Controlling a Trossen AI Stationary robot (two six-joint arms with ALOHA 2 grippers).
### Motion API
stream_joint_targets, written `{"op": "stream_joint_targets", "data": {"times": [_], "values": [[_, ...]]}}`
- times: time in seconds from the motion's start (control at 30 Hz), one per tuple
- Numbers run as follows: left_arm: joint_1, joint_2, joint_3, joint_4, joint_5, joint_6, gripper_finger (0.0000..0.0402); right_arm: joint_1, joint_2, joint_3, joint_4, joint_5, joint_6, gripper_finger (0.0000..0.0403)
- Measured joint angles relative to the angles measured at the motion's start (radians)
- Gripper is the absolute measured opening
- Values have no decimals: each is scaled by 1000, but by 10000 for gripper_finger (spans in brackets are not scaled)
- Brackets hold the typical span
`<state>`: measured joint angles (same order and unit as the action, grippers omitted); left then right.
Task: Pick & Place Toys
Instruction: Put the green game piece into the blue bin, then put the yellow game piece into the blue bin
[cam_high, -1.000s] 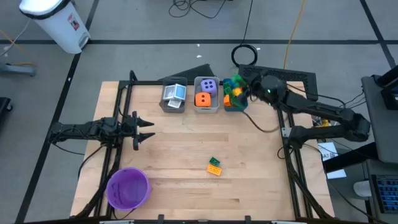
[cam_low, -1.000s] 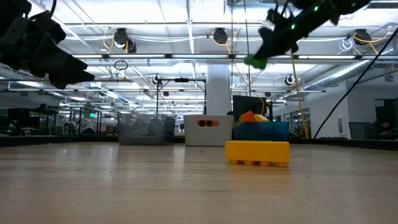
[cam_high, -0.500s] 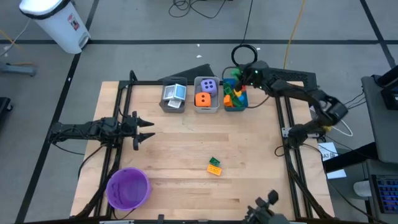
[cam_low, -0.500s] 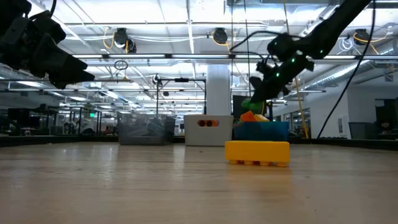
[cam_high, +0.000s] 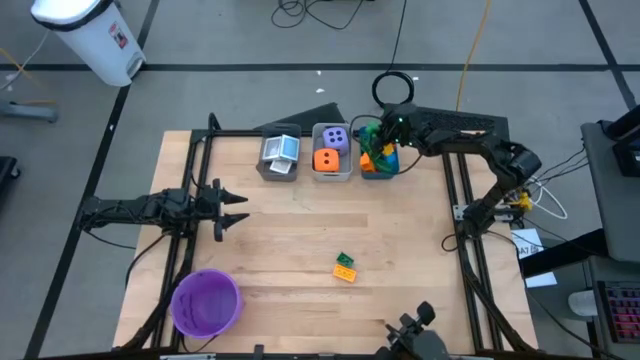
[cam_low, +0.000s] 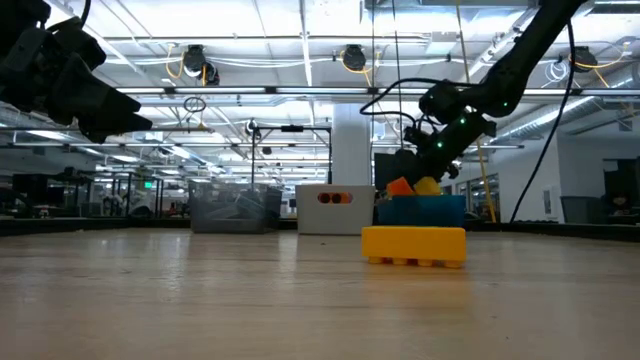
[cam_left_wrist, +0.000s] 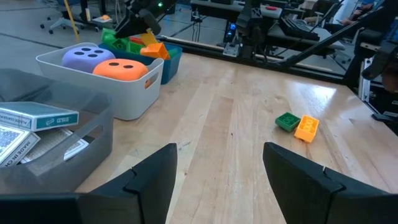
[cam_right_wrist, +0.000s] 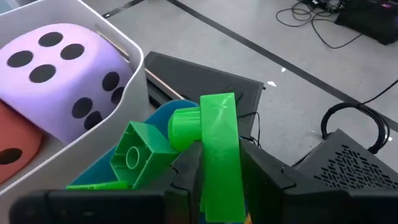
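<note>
My right gripper (cam_right_wrist: 221, 186) is shut on a green brick (cam_right_wrist: 217, 143) just above the blue bin (cam_high: 378, 160) of multicoloured bricks at the table's far edge. Beside that bin stand a white bin (cam_high: 332, 152) holding a purple die (cam_right_wrist: 56, 81) and an orange die (cam_left_wrist: 121, 68), and a grey bin (cam_high: 279, 156) of cards (cam_left_wrist: 37, 117). A green brick (cam_left_wrist: 286, 121) and a yellow brick (cam_left_wrist: 306, 128) lie side by side on the table (cam_high: 300, 240). My left gripper (cam_high: 236, 207) waits open at the table's left side. My right gripper pinches the green brick's two broad faces (cam_right_wrist: 219, 168) between its two fingers. It comes in from the table's right, slanting down. The brick stands on edge above the fingers with a stud (cam_right_wrist: 183, 124) pointing sideways, held low over the blue bin.
A round purple bowl (cam_high: 205, 303) stands near the table's front left corner. The black frame rails (cam_high: 465, 250) run along both sides of the table. Bare wood lies between the bins and the two loose bricks.
My right gripper has come down from well above the bins to just over the blue bin, tipping further downward, still shut on the green brick.
</note>
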<state>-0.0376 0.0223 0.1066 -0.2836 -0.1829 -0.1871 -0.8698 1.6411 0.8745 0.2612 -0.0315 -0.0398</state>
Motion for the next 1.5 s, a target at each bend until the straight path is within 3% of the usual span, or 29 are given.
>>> {"op": "stream_joint_targets", "data": {"times": [0.67,0.9,1.2,1.33,1.5], "values": [[0,0,0,0,0,0,246,46,-111,-2,-132,5,14,156],[0,0,0,0,0,0,246,131,-175,-2,-160,5,54,185],[0,0,0,0,0,0,246,401,-322,-1,-181,-30,129,215],[0,0,0,0,0,0,246,590,-342,-1,-169,-103,159,231],[0,0,0,0,0,0,246,846,-305,-1,-157,-68,154,246]]}}
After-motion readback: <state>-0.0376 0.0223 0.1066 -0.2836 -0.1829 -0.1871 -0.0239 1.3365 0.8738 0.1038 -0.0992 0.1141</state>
